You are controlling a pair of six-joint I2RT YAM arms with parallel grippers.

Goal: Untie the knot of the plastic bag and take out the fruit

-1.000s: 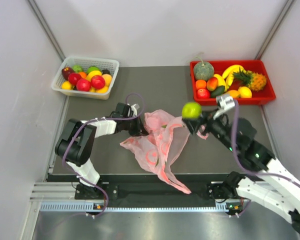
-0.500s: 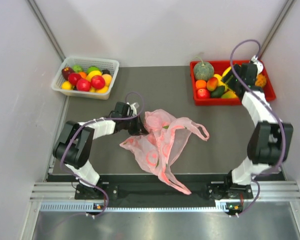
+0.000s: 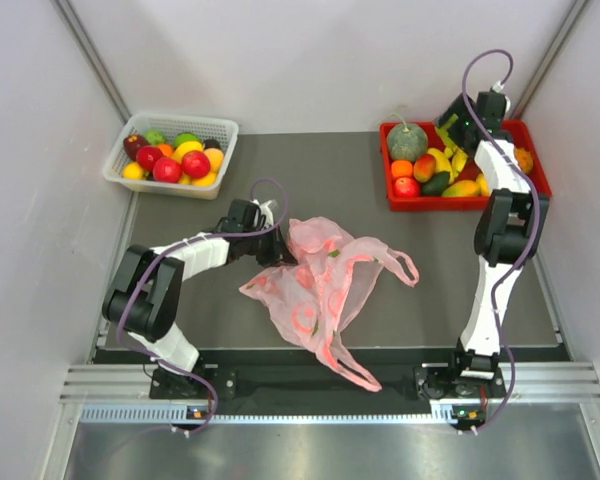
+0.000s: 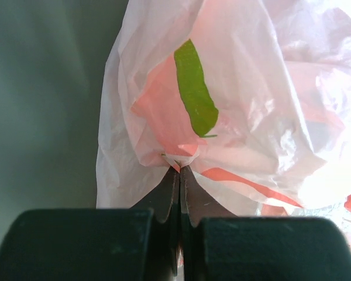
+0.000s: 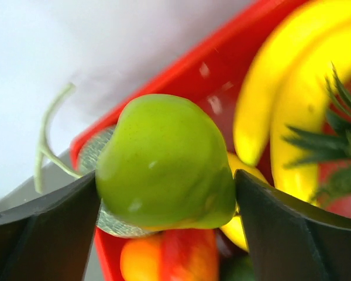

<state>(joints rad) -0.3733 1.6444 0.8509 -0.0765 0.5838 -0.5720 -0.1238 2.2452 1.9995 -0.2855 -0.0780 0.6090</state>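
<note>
The left gripper [image 4: 179, 167] has its fingers pressed together on a fold of the pink plastic bag [image 3: 320, 285], which lies crumpled in the middle of the table [image 3: 320, 170]. At the far right, over the red tray [image 3: 460, 205], the right gripper [image 5: 167, 178] has its fingers spread wide around a green fruit [image 5: 164, 155], touching both its sides.

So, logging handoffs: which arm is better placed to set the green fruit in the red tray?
Right: right claw holds the green fruit above the red tray; left claw pinches the plastic bag.
</note>
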